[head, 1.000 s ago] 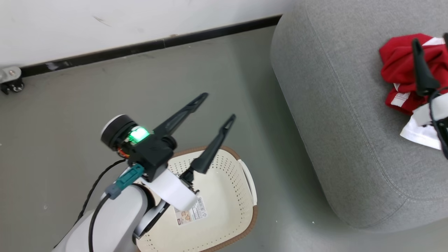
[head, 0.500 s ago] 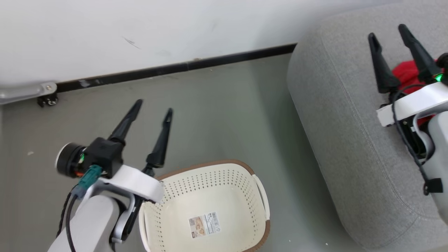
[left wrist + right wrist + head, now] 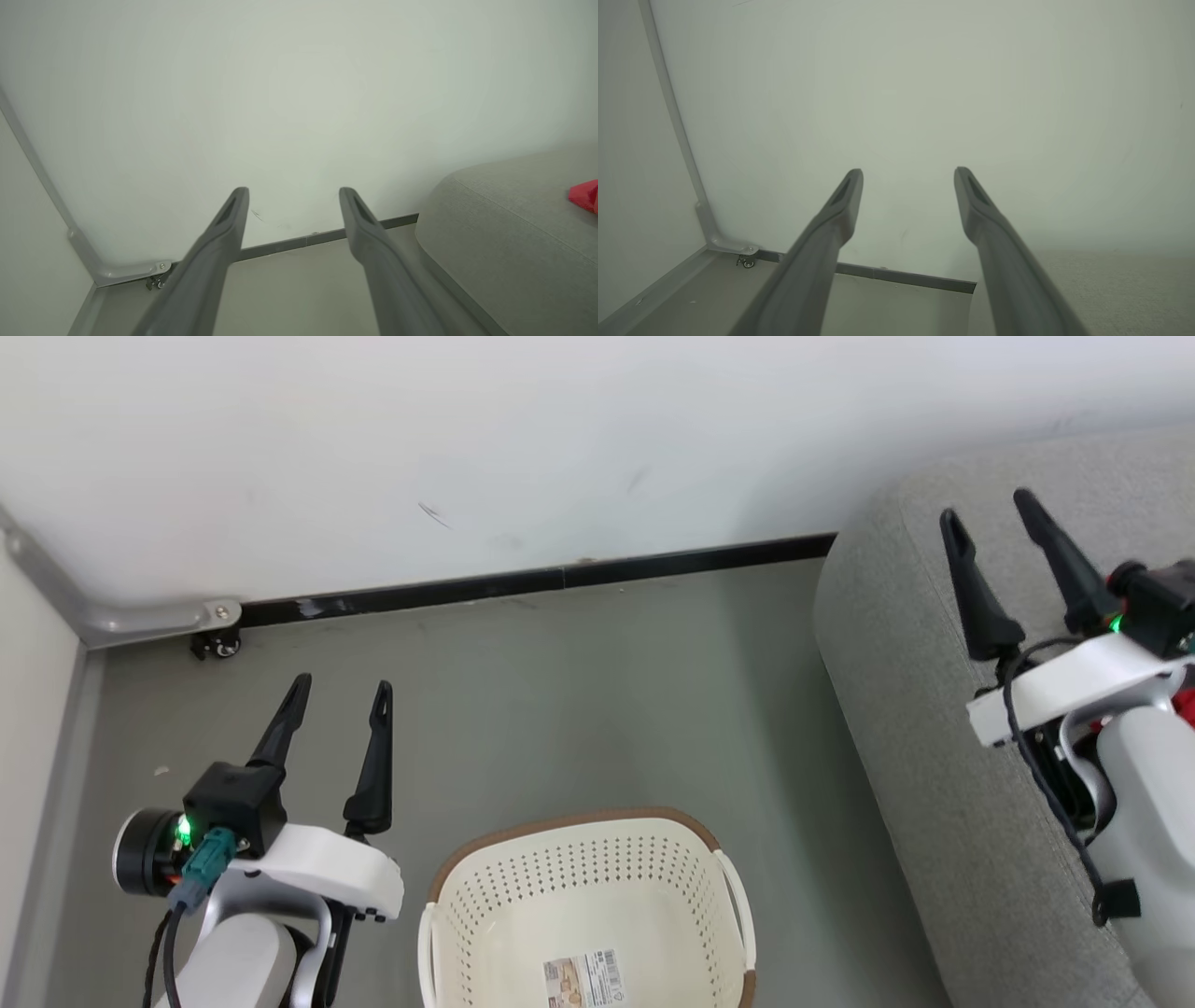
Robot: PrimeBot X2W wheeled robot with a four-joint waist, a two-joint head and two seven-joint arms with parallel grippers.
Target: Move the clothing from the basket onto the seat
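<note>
While both my jaws stand apart, gripping nothing, my left gripper (image 3: 341, 686) hangs over the floor (image 3: 560, 691) just left of the basket (image 3: 579, 821), and my right gripper (image 3: 987, 506) hangs over the left edge of the seat (image 3: 896, 709); red clothing (image 3: 585, 197) lies on it.

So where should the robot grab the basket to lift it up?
Probably a white side handle of the basket, coming down from above. The basket stands upright and each handle bows out from the wall, leaving a slot for the jaws to close around.
</note>
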